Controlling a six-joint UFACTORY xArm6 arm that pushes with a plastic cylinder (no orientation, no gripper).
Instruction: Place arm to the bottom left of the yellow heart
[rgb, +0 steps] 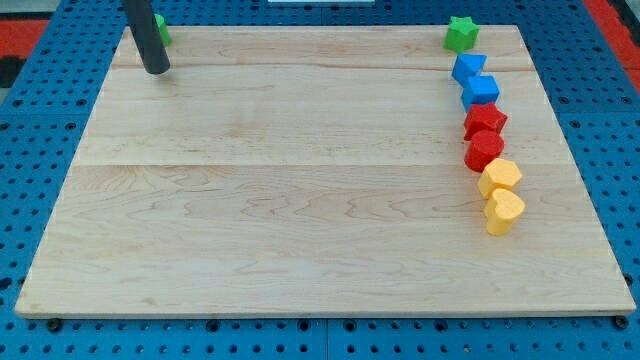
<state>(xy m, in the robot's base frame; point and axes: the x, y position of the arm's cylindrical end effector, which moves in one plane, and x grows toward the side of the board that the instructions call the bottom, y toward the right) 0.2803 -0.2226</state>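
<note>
Yellow heart (505, 212) at view's lower right, last in block column on surface (300, 200). Tip (156, 70) far off, top left. No hand fitted. Approach unstarted; needs long diagonal sweep.

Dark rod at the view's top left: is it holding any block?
No, nothing is held. My tip rests on the board beside a partly hidden green block, far from the yellow heart.
</note>
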